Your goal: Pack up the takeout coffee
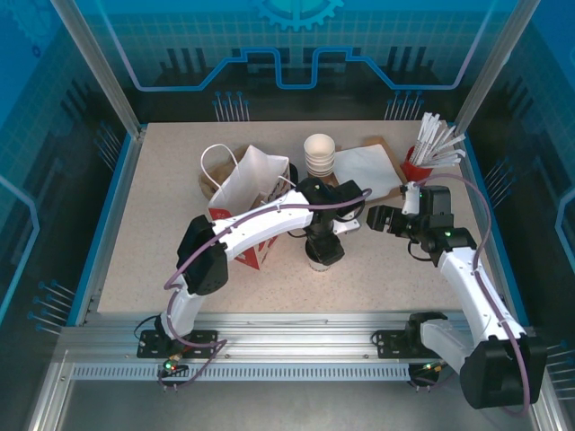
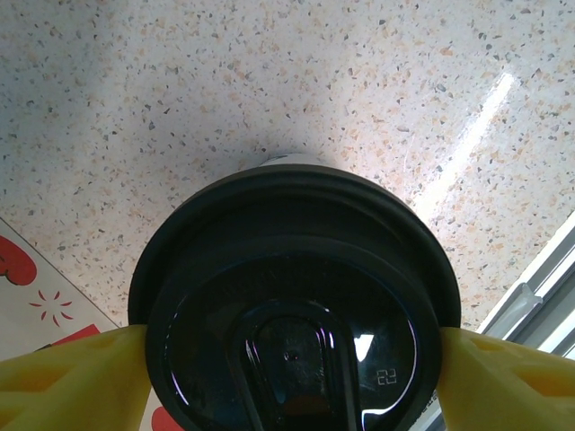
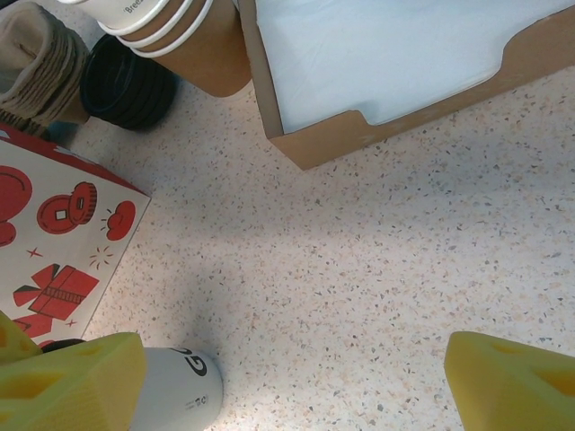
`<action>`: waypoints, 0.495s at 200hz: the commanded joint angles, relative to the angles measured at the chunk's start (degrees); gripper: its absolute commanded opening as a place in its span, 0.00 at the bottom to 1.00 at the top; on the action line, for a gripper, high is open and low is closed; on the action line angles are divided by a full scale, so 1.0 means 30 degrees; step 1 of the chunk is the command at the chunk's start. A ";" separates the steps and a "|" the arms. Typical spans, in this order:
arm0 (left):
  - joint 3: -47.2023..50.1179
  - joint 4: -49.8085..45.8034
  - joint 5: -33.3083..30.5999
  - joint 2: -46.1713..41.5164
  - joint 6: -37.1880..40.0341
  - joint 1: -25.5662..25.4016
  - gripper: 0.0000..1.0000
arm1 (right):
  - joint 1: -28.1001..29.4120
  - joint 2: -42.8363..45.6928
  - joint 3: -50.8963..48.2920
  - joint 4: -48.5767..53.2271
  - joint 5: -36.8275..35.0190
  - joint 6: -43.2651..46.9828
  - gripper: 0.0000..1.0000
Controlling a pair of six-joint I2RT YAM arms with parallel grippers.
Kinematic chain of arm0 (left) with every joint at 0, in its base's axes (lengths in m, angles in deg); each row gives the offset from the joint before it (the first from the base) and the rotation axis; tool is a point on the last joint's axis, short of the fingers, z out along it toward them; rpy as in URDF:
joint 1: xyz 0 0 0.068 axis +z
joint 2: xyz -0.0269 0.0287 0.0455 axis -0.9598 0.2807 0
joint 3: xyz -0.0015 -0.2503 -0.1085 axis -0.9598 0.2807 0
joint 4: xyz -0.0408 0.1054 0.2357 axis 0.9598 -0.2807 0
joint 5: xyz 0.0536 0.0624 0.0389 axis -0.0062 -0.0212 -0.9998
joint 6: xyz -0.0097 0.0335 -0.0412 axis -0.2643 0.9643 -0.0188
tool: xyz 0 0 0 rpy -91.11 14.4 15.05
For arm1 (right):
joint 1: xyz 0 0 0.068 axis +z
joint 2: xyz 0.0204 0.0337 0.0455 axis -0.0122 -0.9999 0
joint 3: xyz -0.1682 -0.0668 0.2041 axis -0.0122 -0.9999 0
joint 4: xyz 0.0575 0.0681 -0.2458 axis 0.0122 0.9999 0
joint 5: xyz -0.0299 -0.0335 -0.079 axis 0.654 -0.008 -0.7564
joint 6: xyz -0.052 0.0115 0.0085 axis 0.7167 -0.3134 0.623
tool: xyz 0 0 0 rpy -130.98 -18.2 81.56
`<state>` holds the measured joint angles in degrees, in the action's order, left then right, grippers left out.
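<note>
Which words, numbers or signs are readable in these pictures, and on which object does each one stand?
"22", embossed on the takeout coffee lid.
"G", then cut off, on that cup's white side.
"Bre", tiny and cut off, uncertain, on the stack of paper cups.
The gift bag bears red drawings, no words.

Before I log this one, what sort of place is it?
Probably a lab robot cell staged as a coffee counter: blue-panelled enclosure, stack of paper cups, lidded takeout coffee on the speckled table.
</note>
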<state>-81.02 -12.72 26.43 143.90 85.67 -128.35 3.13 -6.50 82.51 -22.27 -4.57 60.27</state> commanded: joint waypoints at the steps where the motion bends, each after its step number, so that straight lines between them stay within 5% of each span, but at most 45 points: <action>1: -0.0690 -0.0743 -0.0320 0.0361 0.0056 -0.0005 0.79 | -0.0274 -0.0111 -0.0244 -0.0031 0.0583 0.0304 0.88; 99: -0.0701 -0.1012 -0.0618 0.0639 -0.0002 -0.0034 0.79 | -0.0256 -0.0317 -0.0244 -0.0080 0.0890 0.0363 0.88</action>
<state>-81.65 -13.48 25.88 144.33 85.65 -128.35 3.13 -7.17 82.42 -22.34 -3.19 60.49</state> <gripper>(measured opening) 0.785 0.880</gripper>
